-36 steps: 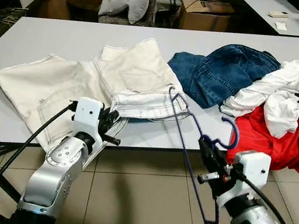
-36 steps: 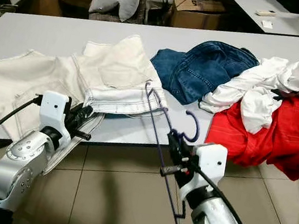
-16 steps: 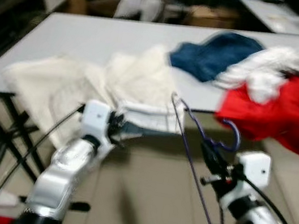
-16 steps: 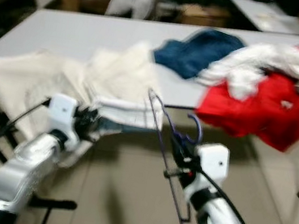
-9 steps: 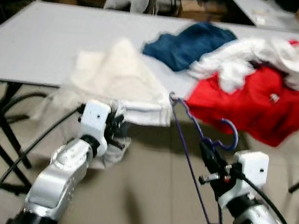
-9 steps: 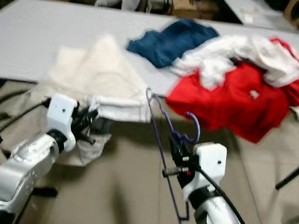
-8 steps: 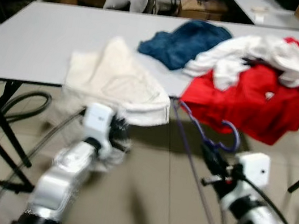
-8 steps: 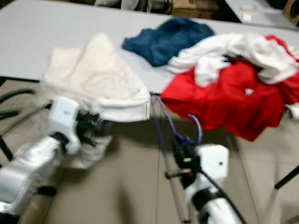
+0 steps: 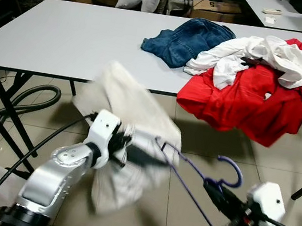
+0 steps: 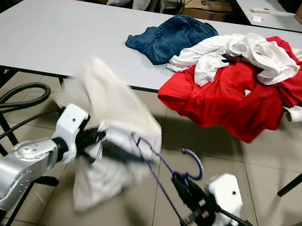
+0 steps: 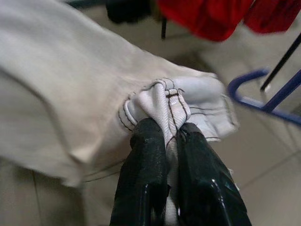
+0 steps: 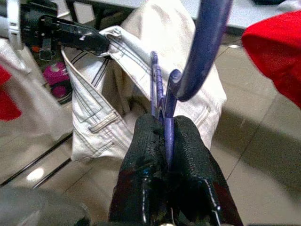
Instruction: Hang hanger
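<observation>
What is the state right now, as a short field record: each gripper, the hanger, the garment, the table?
left gripper: shut on cream trousers' waistband
right gripper: shut on purple hanger below its hook
purple hanger: in the air, far end at the waistband
cream trousers: off the table, hanging over the floor
table: holds blue jeans, white and red clothes

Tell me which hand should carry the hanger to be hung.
Right. The right hand is already clamped on the purple hanger just below its hook; the left hand is busy gripping the cream trousers.
</observation>
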Controlling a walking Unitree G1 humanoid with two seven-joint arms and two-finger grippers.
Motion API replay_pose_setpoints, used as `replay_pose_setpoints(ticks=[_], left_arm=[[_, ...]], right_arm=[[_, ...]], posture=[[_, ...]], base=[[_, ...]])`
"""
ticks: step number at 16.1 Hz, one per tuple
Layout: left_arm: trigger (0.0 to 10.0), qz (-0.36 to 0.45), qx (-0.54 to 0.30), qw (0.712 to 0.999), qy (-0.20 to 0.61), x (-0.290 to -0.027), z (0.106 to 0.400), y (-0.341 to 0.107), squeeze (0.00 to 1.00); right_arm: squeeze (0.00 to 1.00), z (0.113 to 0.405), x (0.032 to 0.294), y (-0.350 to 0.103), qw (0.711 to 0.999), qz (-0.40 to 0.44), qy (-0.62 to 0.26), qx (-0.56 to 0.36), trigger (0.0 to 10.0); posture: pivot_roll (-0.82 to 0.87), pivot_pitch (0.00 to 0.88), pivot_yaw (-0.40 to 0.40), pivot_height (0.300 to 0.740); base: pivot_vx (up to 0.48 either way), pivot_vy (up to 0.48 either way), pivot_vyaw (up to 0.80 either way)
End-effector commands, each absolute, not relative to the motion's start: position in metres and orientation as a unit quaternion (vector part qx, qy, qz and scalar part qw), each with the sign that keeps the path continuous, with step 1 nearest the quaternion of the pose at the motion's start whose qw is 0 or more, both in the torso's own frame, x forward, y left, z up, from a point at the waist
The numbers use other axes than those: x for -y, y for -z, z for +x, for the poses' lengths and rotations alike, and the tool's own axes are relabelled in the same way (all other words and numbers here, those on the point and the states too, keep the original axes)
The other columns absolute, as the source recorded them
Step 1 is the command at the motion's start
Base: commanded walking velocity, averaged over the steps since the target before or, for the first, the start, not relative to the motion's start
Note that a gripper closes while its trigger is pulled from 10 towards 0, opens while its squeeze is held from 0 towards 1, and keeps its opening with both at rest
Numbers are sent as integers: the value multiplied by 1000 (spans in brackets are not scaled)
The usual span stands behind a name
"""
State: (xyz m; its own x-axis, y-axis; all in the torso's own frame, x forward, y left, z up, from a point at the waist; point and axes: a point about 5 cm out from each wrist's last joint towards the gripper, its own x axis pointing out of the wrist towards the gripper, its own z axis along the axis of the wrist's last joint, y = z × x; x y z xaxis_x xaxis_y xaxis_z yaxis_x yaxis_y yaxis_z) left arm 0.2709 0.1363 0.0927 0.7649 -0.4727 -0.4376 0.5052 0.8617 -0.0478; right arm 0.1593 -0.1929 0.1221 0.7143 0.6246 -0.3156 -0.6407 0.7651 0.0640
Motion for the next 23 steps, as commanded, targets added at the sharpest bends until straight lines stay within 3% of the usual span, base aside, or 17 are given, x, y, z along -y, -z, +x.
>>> replay_pose_setpoints(ticks=[1,6,8,12,14,17,20,21,23], left_arm=[[0,55,-202,943,258,-135,282,-106,0],[0,35,-183,955,229,-130,320,-130,0],[0,39,-180,955,232,-129,328,-133,0],[0,-5,-170,951,259,-120,334,-149,0],[0,-48,-172,949,261,-114,342,-160,0],[0,-68,-167,947,266,-111,345,-171,0],[980,-81,-175,954,228,-111,353,-178,0],[275,-89,-174,951,238,-110,353,-180,0],[0,-107,-170,943,265,-105,350,-186,0]], right_arm=[[0,159,190,-128,918,-20,-366,-153,10000],[0,152,174,-124,891,21,-422,-168,10000],[0,154,175,-122,896,9,-412,-168,10000],[0,180,176,-100,931,3,-310,-193,10000],[0,194,157,-91,934,42,-304,-186,10000],[0,200,155,-85,939,39,-283,-193,10000],[0,193,150,-87,932,40,-309,-186,10000],[0,194,152,-84,935,39,-292,-195,10000],[0,200,160,-75,944,31,-251,-213,10000]], posture=[[-74,0,75,740],[-50,0,78,740],[-51,0,85,740],[-47,0,101,740],[-43,0,120,740],[-35,0,126,740],[-27,0,127,740],[-32,0,132,740],[-35,0,136,740]], base=[[0,0,0],[0,0,0],[0,0,0],[0,0,0],[0,0,0],[0,0,0],[0,0,0],[0,0,0],[0,0,0]])
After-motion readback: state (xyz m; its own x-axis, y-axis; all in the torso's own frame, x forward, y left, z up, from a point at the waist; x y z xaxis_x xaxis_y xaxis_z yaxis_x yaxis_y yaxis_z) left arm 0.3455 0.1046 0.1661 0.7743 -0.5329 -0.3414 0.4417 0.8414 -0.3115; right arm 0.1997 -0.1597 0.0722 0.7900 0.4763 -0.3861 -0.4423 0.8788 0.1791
